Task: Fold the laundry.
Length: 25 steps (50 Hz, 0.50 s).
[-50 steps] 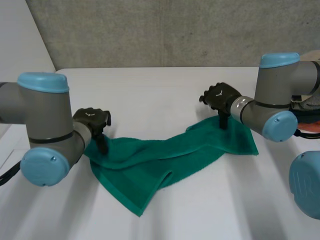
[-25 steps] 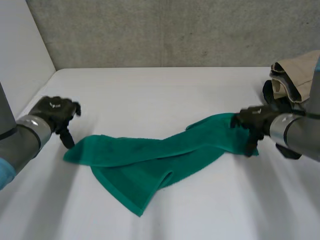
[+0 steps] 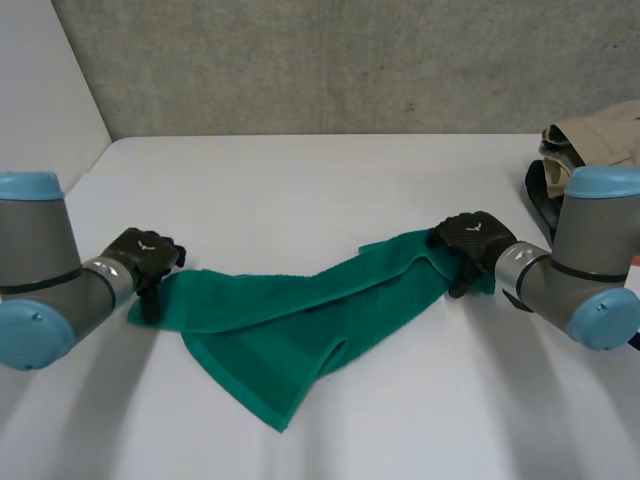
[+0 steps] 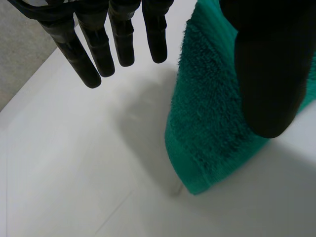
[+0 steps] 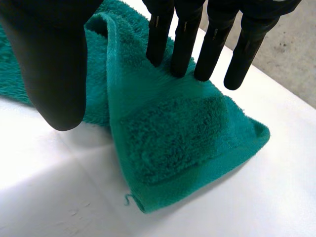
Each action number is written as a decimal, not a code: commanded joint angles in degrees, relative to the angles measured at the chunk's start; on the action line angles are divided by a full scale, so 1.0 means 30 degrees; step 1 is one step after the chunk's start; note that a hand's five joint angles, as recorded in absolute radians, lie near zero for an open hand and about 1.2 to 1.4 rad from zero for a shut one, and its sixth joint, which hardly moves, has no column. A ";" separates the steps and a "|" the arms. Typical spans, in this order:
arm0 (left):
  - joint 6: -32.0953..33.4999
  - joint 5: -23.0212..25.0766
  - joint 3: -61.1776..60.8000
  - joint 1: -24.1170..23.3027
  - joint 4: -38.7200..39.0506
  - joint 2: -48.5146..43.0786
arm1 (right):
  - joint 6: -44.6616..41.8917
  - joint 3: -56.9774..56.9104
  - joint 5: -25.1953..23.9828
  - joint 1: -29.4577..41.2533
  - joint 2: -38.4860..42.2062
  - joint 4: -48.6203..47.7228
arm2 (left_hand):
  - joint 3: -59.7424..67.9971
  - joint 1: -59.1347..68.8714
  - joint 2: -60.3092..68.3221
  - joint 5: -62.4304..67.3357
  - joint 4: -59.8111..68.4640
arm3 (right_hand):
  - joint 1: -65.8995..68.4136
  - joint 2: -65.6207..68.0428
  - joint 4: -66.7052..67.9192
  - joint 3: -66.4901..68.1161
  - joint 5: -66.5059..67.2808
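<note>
A green towel (image 3: 300, 320) lies rumpled across the white table (image 3: 330, 190), stretched between the arms. My left hand (image 3: 146, 254) hovers at its left corner. In the left wrist view its fingers (image 4: 98, 47) hang straight over bare table and the thumb sits above the towel's corner (image 4: 212, 123), gripping nothing. My right hand (image 3: 468, 238) rests on the towel's right end. There the straight fingertips (image 5: 185, 44) touch the towel (image 5: 173, 133), which is doubled over on itself, and the thumb stands apart beside a raised fold.
A pile of clothes sits at the table's back right, with a beige garment (image 3: 598, 135) on top and a dark piece (image 3: 545, 195) under it. A grey wall runs behind the table. The table's left edge lies just beyond my left hand.
Both hands have come down onto the towel's ends. The left hand moved in toward the left corner. The right hand shifted left, and the towel's right end now lies bunched inward.
</note>
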 commanded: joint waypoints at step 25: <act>-0.3261 -0.3599 1.3088 -0.1453 0.3824 0.0485 | -0.0864 -1.1423 0.3106 0.0767 0.2241 -0.9833 | 2.0056 1.9818 2.0098 2.0404 2.0214 | 1.6969 1.6821 1.6664 1.6737 1.6622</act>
